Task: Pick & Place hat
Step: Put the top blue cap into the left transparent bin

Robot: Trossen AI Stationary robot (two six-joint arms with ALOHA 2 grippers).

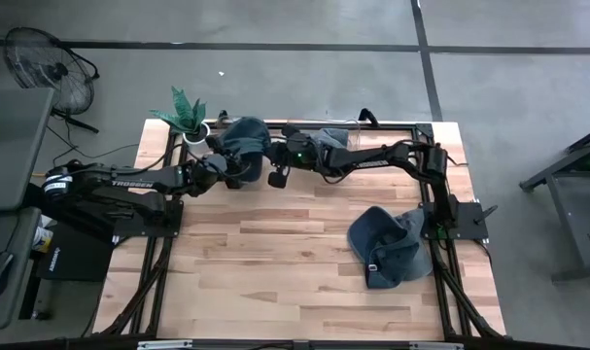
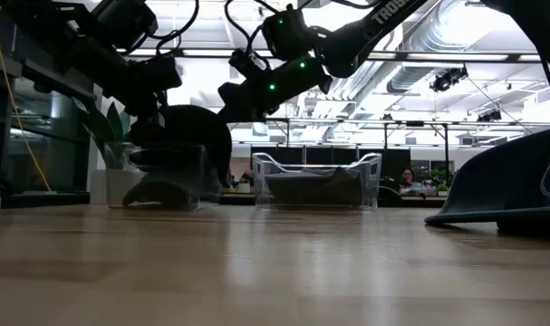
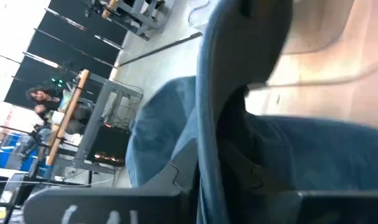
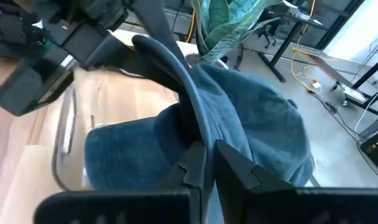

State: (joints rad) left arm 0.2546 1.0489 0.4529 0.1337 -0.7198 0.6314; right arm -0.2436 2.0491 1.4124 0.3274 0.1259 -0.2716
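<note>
A blue cap [image 1: 246, 136] hangs over a clear bin [image 2: 166, 181] at the table's far edge, its crown partly down inside the bin [image 4: 64, 143]. My left gripper [image 1: 231, 167] comes from the left and is shut on the cap. My right gripper [image 1: 265, 160] reaches in from the right and is shut on the same cap [image 4: 257, 118]. In the low view the cap [image 2: 197, 136] shows as a dark bulge under both arms. How the cap meets the bin's floor is hidden. My left gripper [image 3: 207, 180] pinches the cap's stiff brim edge [image 3: 207, 124] between its two fingers; the brim runs edge-on away from the fingers. The crown [image 3: 164, 124] bulges beside it. My right gripper [image 4: 207, 158] pinches the brim's curved edge [image 4: 198, 118] between its two fingers, coming from the table's right. The crown [image 4: 263, 124] hangs beside and below the fingers, over the bin.
A second clear bin [image 2: 315, 179] with a dark cap in it stands just right of the first [image 1: 329, 141]. A heap of blue caps [image 1: 392, 248] lies near the right edge. A potted plant [image 1: 183, 112] stands at the far left corner. Bare wood [image 1: 275, 272] fills the near half.
</note>
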